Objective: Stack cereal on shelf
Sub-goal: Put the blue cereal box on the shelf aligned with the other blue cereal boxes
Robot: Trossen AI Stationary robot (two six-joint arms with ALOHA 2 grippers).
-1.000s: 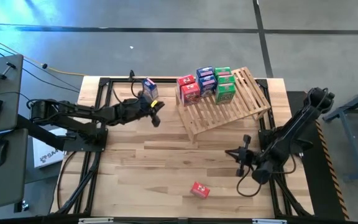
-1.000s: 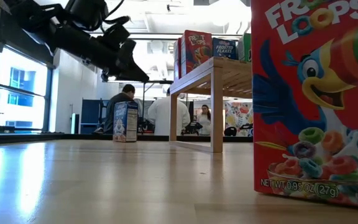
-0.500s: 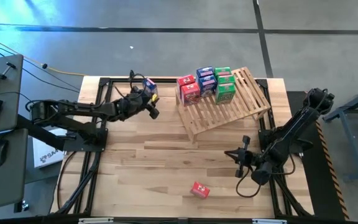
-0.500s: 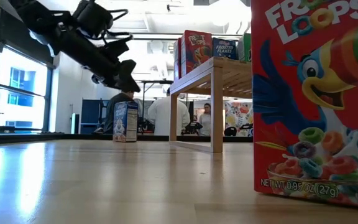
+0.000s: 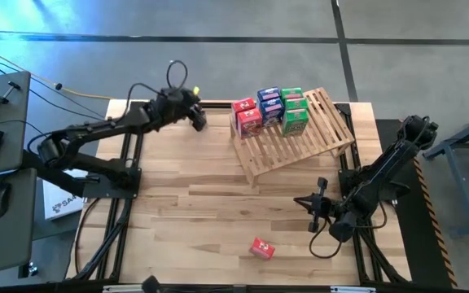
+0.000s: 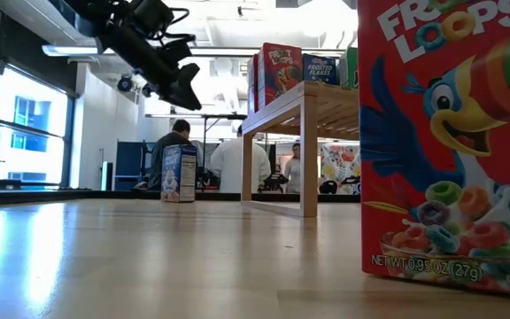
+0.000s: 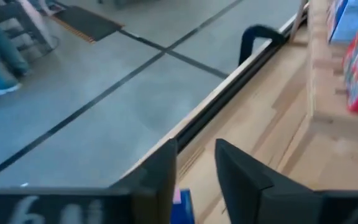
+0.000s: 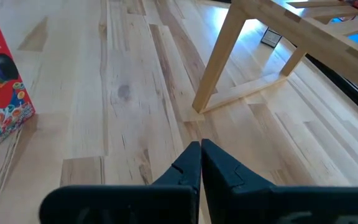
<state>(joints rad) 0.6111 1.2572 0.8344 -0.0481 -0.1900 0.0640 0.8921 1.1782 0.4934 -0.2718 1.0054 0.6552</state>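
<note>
Wooden bench at the reach step: left pincer, fingers slightly apart and empty, hovers above the blue box, shelf beside; next, descend and pinch; right pincer pressed together, idle.

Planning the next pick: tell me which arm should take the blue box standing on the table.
Left. Its gripper hangs just above the blue box, fingers apart; the right gripper waits shut far off, nearer the red box.
</note>
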